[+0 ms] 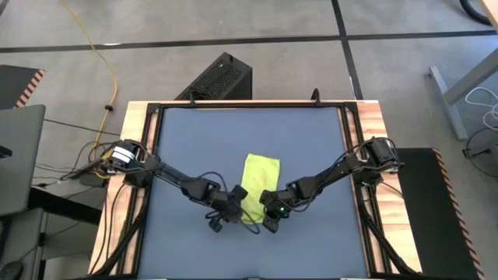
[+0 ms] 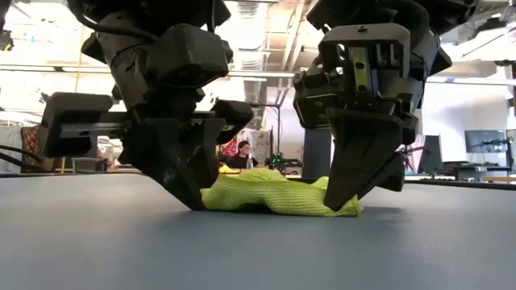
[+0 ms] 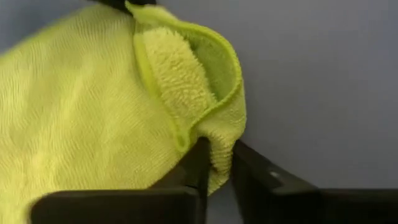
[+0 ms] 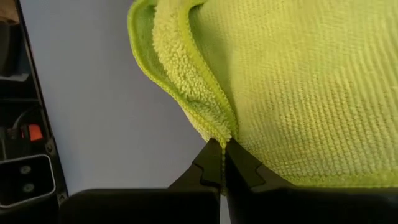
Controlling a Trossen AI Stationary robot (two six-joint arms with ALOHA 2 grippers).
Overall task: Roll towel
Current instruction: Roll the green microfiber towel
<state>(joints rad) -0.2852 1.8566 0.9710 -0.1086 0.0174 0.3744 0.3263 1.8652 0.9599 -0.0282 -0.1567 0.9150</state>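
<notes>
The left gripper (image 3: 217,168) pinches one near corner of the towel (image 1: 257,187), fingertips down on the table (image 1: 187,148); the right gripper (image 4: 222,163) is clenched on the other near corner; the towel lies folded near the table's middle, toward its near edge, between both grippers.

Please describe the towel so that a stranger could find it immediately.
On the dark blue-grey table, look near the middle where both arms meet. There lies the towel, a small lime cloth, with the left tool and right tool each pinching a near corner. Nothing else there is brightly coloured.
</notes>
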